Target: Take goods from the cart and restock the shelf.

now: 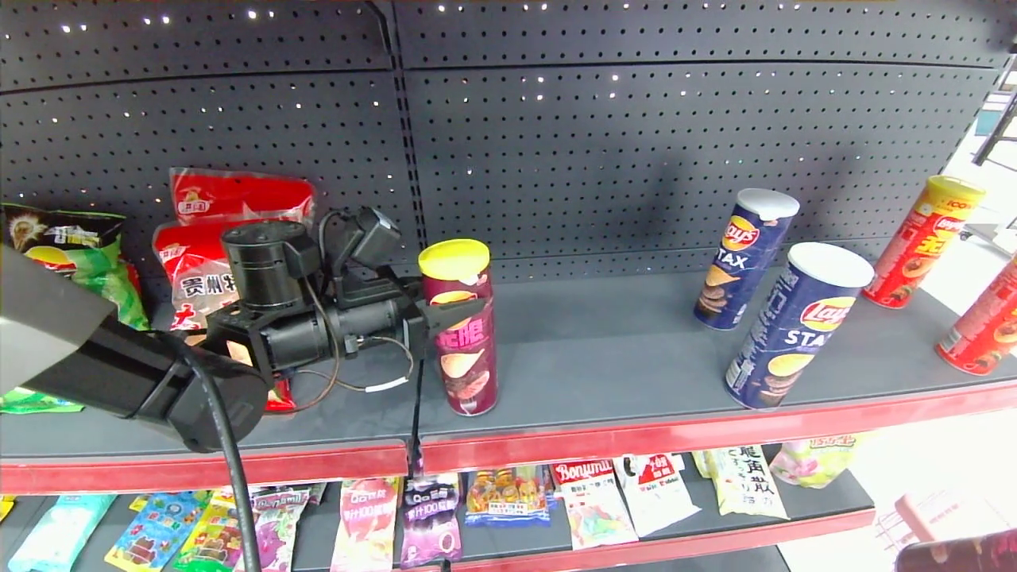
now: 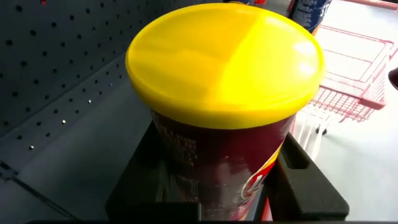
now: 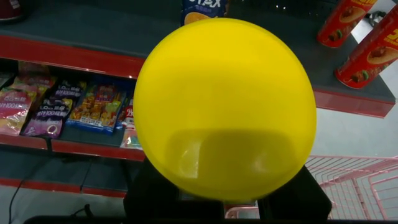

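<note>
Maroon can point(image 1: 469, 373) stands upright on the shelf point(image 1: 604, 349) near its red front edge point(image 1: 636, 433), clamped in the left pincer point(image 1: 457, 314), and we see bare shelf open to its right. Farther right we count two blue cans point(image 1: 743, 258) point(image 1: 794, 326) and two red cans point(image 1: 922, 242) point(image 1: 985, 326). The right pincer point(image 3: 227, 208) grips a second can point(image 3: 224, 106), yellow-lidded, out in front of the shelf.

The left tool point(image 1: 459, 311) clasps a chip can point(image 1: 465, 349) standing upright on the upper shelf point(image 1: 604, 357), near its front edge. Left of this can lean snack bags point(image 1: 210, 238). Right of it stand four more cans point(image 1: 798, 326). Below it, candy packets point(image 1: 508, 496) lie on the lower shelf point(image 1: 675, 544). Before it, rightward, the right tool point(image 3: 227, 205) holds another can point(image 3: 225, 106).
</note>
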{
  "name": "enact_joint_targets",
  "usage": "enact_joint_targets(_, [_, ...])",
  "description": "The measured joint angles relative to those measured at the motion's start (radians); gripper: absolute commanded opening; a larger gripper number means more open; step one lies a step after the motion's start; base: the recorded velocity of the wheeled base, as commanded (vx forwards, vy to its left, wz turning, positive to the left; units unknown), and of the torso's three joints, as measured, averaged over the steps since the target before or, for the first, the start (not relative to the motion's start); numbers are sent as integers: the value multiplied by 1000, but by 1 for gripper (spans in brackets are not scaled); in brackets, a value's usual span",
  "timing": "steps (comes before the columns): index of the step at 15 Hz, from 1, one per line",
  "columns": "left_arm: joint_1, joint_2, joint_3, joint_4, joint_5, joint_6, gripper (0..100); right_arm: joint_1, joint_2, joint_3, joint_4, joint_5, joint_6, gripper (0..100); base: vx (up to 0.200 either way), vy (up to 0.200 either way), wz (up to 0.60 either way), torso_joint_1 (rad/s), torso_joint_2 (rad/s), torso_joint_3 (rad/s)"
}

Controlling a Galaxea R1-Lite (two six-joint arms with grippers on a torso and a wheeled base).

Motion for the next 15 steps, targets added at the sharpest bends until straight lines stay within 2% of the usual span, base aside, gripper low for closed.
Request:
enact_joint_targets(7, [-24,-5,45,-13,59,-2,0,-1,0,0,0,0,0,0,0,0,0,0,0,0])
enact_joint_targets(15, [-39,-42,100,-13,65,2,0,-1,0,3,0,0,0,0,0,0,0,0,0,0])
